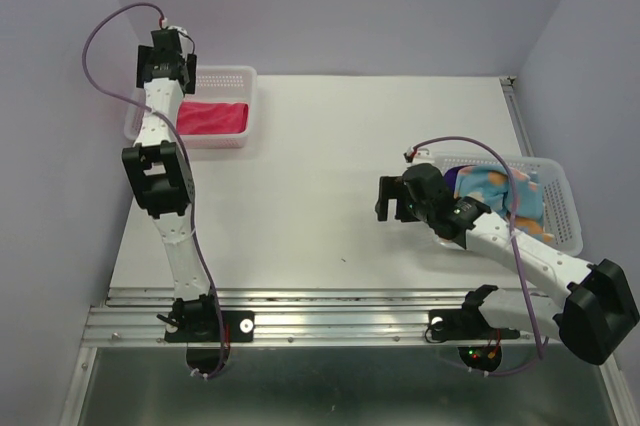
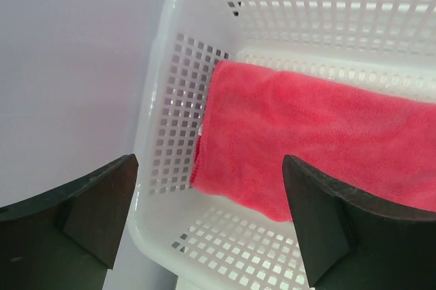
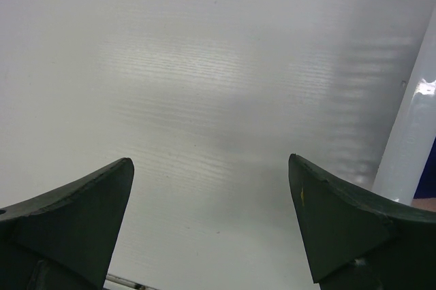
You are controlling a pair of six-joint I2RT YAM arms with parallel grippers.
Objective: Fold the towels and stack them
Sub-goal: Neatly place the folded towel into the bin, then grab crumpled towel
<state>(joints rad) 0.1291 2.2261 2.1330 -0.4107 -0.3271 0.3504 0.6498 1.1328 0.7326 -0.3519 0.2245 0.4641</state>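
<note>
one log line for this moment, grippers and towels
left gripper open over folded pink towel in left basket | right gripper open, empty, over table | blue dotted towel in right basket

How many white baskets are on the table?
2. The left basket sits at the far left, holding a pink towel. The right basket sits by the right edge, holding a blue dotted towel. No other seems hidden.

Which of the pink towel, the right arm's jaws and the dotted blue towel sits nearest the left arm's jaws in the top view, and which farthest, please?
1. pink towel: in the far-left basket, under the left jaws.
2. right jaws: over the table, right of centre.
3. dotted blue towel: in the right-hand basket.
</note>
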